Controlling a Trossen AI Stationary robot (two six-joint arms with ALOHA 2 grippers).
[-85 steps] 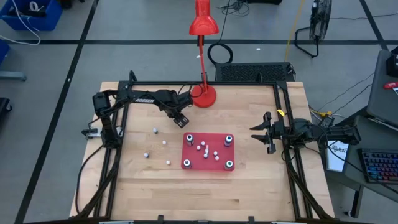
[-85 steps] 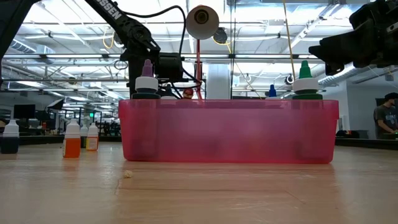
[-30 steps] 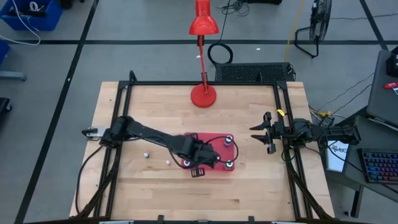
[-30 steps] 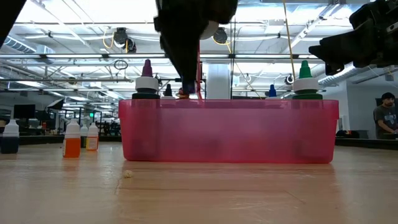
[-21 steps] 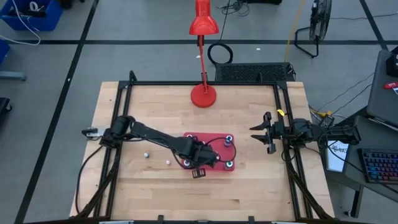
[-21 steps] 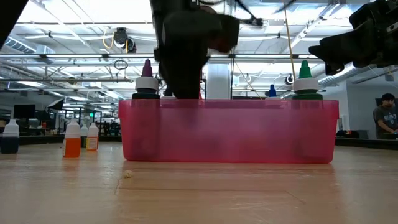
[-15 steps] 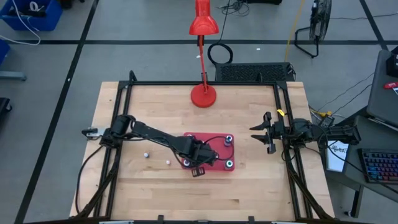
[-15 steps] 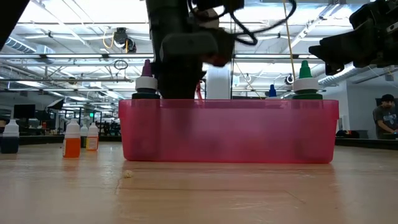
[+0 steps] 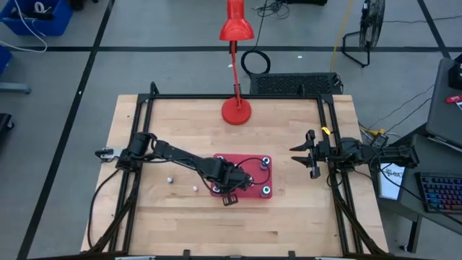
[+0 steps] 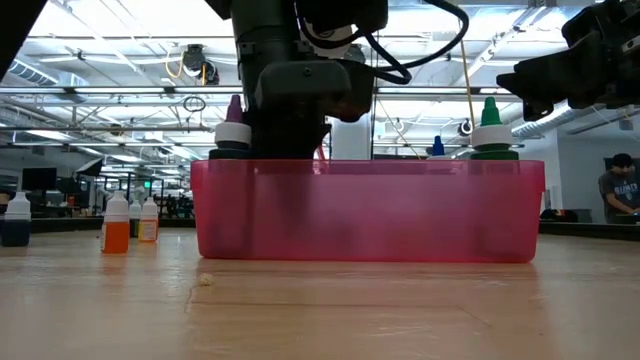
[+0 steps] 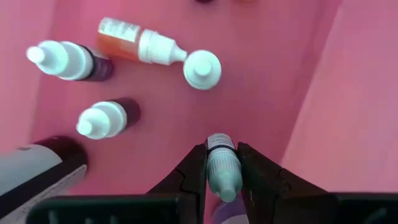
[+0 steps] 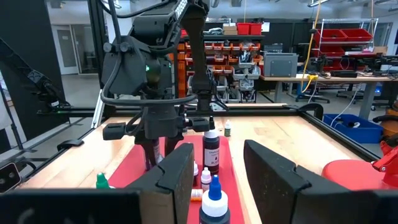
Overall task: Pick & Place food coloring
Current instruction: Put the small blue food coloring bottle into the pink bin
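Inside the red bin (image 9: 253,163), my left gripper (image 11: 222,169) has come down, pinching a small bottle (image 11: 222,167); it is ready to lift it out.

the bin (image 10: 368,210) is translucent pink-red low in the frame, and plain pink inside (image 11: 261,68). the held bottle (image 11: 221,163) at bottom centre has a pale white cap between black fingers (image 11: 190,174). an orange bottle (image 11: 140,42) with a white cap lies at upper left. two dark bottles (image 11: 69,60) with white caps stand at left. a green-tipped vial (image 10: 489,130) shows at right, a purple-tipped one (image 10: 235,128) at left. an orange bottle (image 10: 116,224) and a dark blue one (image 10: 16,221) stand at far left. the lamp (image 9: 235,65) is red at top centre. the table (image 9: 180,130) is light wood. both arms (image 9: 180,155) are black.
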